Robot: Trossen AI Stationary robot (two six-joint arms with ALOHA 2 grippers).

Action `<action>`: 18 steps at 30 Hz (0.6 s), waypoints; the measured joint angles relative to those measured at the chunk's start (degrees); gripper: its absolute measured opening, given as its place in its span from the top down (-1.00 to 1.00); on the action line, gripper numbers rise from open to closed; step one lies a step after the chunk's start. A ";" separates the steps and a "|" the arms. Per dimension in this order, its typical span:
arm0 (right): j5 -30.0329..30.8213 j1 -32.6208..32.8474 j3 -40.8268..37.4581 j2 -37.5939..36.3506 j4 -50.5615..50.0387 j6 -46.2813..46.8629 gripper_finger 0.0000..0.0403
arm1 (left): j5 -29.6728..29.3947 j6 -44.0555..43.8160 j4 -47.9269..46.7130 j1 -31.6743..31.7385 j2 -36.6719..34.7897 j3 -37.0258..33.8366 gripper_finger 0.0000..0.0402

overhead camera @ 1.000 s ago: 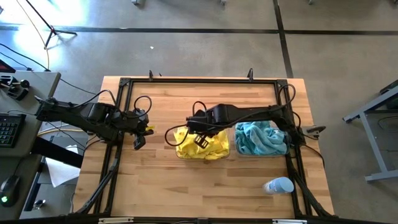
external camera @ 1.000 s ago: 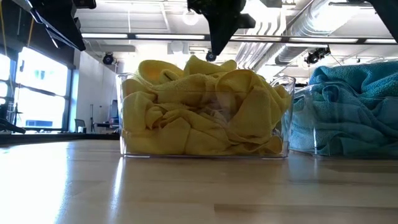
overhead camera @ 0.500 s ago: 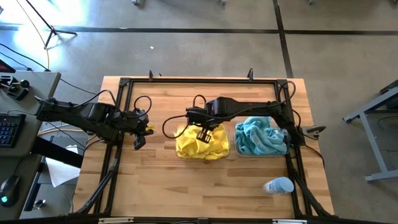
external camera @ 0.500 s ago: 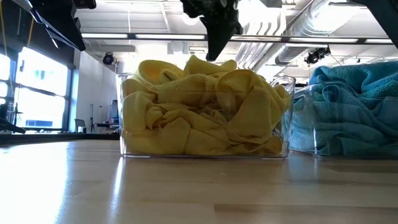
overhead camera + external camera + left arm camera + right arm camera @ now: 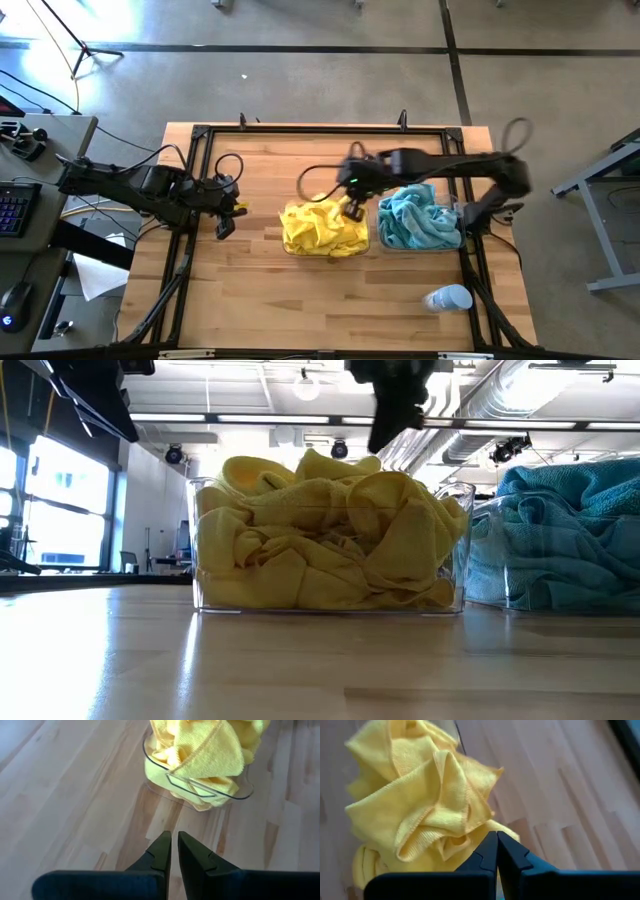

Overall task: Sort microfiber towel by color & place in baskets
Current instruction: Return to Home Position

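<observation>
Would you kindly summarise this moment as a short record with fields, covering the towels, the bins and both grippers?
yellow towels: heaped in the left bin, above its rim
teal towels: heaped in the right bin
towels outside bins: none in view
right gripper: shut, empty, above the yellow towels on the side toward the right bin
left gripper: shut, empty, over bare table left of the bins
bottle: on the table, apart from the bins

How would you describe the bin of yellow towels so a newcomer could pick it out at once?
On the wooden table, inside the black metal frame, look near the middle. The left bin, clear plastic heaped with crumpled yellow towels, is yours; the right bin beside it looks the same but holds teal-blue towels.
</observation>
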 joint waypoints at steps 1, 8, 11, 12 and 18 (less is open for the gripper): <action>-0.19 -0.16 -3.26 -2.94 2.63 -1.02 1.00 | -0.35 0.00 0.03 0.00 0.00 0.00 0.90; -0.56 -0.08 -23.20 -20.83 13.87 -4.18 1.00 | -1.97 -0.02 0.03 0.00 0.00 0.00 0.90; 0.90 -0.35 -28.45 -25.82 13.46 -4.30 1.00 | -1.99 -0.02 0.03 0.02 0.00 0.00 0.90; 1.84 -0.38 -29.85 -27.05 13.83 -4.10 1.00 | -2.10 -0.03 0.03 0.02 0.00 0.00 0.90; 3.28 -0.32 -34.81 -32.07 15.38 0.52 1.00 | -3.19 -0.13 0.03 0.02 0.00 0.00 0.90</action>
